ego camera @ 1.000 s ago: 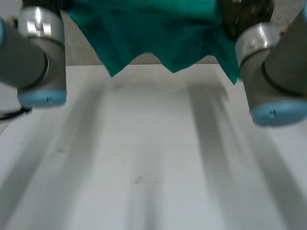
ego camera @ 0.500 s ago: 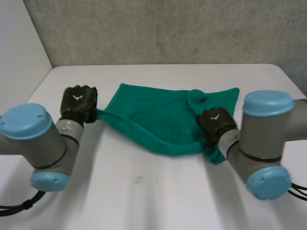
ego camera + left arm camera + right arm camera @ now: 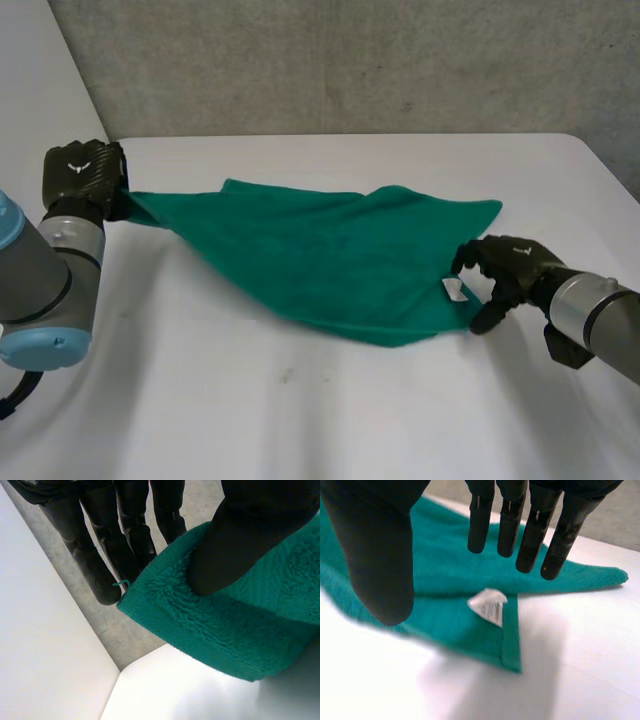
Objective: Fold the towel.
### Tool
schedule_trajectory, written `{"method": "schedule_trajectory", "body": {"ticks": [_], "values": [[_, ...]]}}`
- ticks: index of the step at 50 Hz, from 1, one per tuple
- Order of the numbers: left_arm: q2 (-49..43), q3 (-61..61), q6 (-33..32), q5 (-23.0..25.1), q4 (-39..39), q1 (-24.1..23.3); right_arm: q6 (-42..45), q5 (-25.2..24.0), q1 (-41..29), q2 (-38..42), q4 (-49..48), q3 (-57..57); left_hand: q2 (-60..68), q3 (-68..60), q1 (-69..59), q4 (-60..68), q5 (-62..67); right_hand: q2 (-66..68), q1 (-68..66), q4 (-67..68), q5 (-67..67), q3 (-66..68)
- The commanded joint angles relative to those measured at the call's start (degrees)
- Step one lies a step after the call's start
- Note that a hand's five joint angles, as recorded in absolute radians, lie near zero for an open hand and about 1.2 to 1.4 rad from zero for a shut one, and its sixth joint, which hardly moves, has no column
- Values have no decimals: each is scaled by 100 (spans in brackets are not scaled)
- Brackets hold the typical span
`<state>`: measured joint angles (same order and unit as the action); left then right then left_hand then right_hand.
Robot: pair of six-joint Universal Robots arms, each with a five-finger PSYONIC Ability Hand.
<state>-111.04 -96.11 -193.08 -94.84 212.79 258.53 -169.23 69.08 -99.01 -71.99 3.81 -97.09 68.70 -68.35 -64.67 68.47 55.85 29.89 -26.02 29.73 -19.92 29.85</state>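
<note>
Green towel (image 3: 330,255) is found lying on the white worktop (image 3: 300,420), spread in a rough, uneven triangle, with soft creases noted across its middle. The far left corner is drawn out to a narrow point and is taken up by the left hand (image 3: 82,175), which is placed near the worktop's far left corner. In the left wrist view this corner is seen pinched: the thumb (image 3: 245,535) is pressed down into the pile on one side, and the fingers (image 3: 102,565) are laid straight behind the cloth on the other. A loose green thread is noted at the corner's hem. The pinched corner is raised off the surface. The right hand (image 3: 505,272) is placed at the towel's near right corner, its fingers spread and only loosely bent, with nothing held in them. In the right wrist view the cloth is seen below the palm, apart from the fingertips, and the thumb and fingers are kept well apart. A small white label (image 3: 453,290) is seen folded up from the hem at that corner, just beside the right hand's fingers. The far right corner of the towel is laid flat in a point beyond the right hand. A grey wall (image 3: 350,60) is recorded behind the worktop.
</note>
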Motion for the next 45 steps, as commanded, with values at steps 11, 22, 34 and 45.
{"method": "schedule_trajectory", "body": {"ticks": [11, 22, 34, 45], "values": [[-23, -171, -1, 36, -27, -118, 1647, 71, -75, 554, -671, -231, 1130, -1165, -1533, 1153, 1415, 1047, -1434, 1063, -1044, 1051], [-58, -206, -10, 44, -9, -110, 1665, 79, -84, 845, -821, -3, 1130, -1165, -1533, 1153, 1415, 1585, -1973, 1602, -1582, 1589], [-75, -206, -10, 44, -9, -118, 1665, 88, -145, 1249, -812, 331, 1130, -1165, -1533, 1153, 1415, 1653, -2040, 1669, -1650, 1657], [-84, -206, -10, 44, -9, -118, 1665, 264, -312, 1486, -812, 586, 1130, -1165, -1533, 1153, 1415, 1938, -2326, 1955, -1935, 1942]]}}
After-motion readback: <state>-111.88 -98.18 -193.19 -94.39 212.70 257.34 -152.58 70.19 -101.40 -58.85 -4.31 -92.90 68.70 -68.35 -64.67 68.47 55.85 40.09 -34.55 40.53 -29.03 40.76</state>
